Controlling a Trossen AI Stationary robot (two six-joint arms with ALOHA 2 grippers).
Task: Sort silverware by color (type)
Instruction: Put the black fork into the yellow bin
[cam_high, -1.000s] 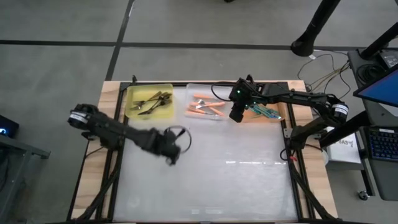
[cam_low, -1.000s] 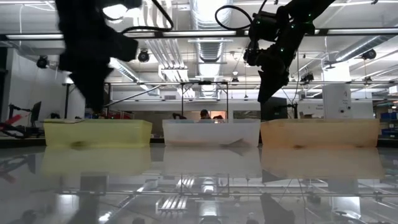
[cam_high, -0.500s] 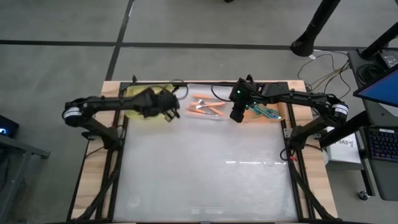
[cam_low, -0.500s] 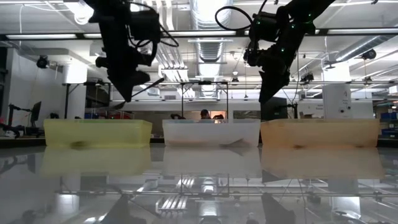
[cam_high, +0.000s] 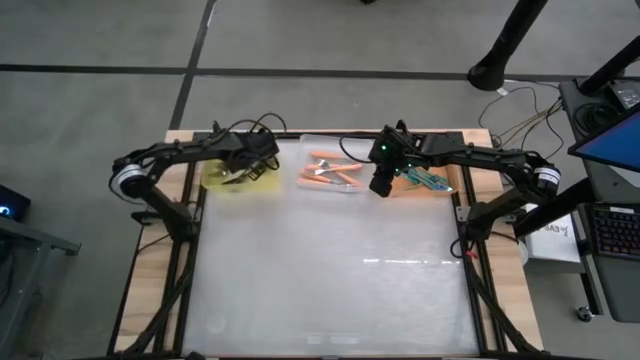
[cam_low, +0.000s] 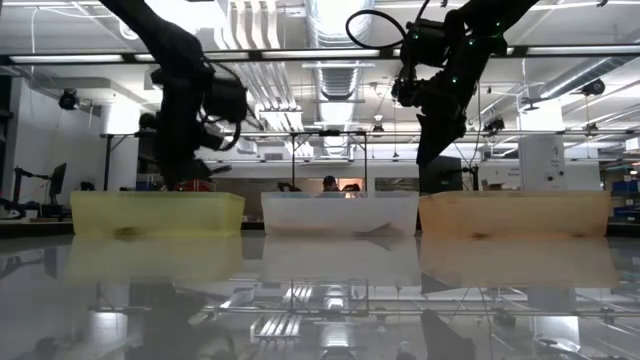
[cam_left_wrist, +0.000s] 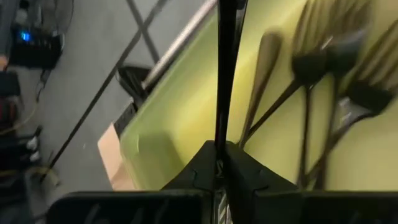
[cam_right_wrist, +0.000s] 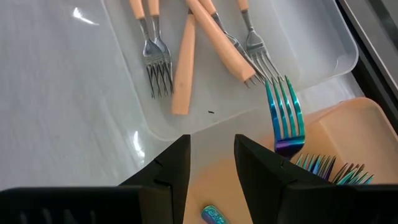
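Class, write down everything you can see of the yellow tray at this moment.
The yellow tray is a shallow, rectangular bin of translucent yellow-green plastic with low walls. It sits flat at the table's far left, leftmost of three trays in a row, next to the clear one. Several dark-handled forks lie loosely on its floor. The left end effector hangs over it, shut on a thin dark fork handle.
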